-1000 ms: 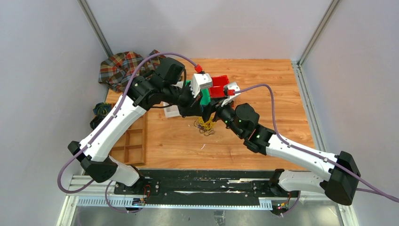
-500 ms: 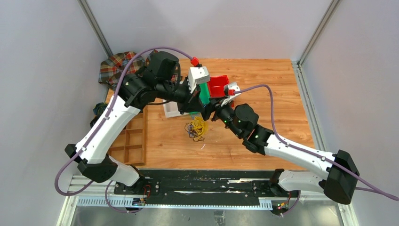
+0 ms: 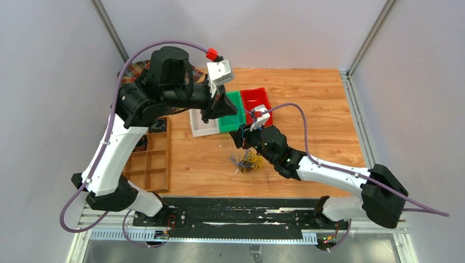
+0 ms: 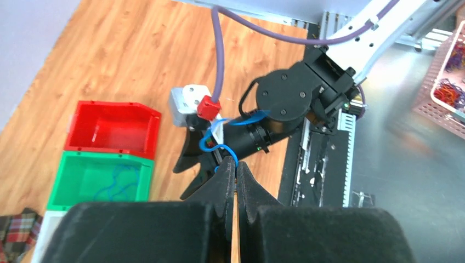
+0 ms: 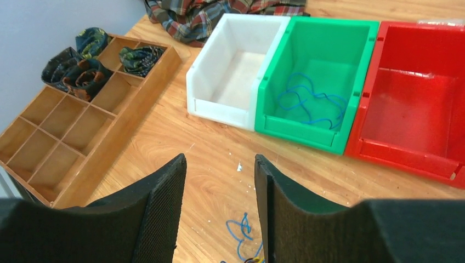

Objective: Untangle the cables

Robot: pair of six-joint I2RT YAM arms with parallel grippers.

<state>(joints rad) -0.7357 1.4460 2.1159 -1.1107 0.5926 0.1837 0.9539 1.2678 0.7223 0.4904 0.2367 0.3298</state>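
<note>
On the table (image 3: 307, 109) beneath the right pincer (image 5: 219, 164) lie the cables (image 3: 248, 162).

Cables (image 3: 250, 161): small tangled bunch of thin yellow, dark and blue looping strands, lying on the wooden bench (image 3: 208, 164), toward its near edge.

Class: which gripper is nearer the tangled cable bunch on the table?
Right. The right gripper hovers just beside the cable bunch, on its bin side; the left gripper is farther back, near the green bin.
</note>
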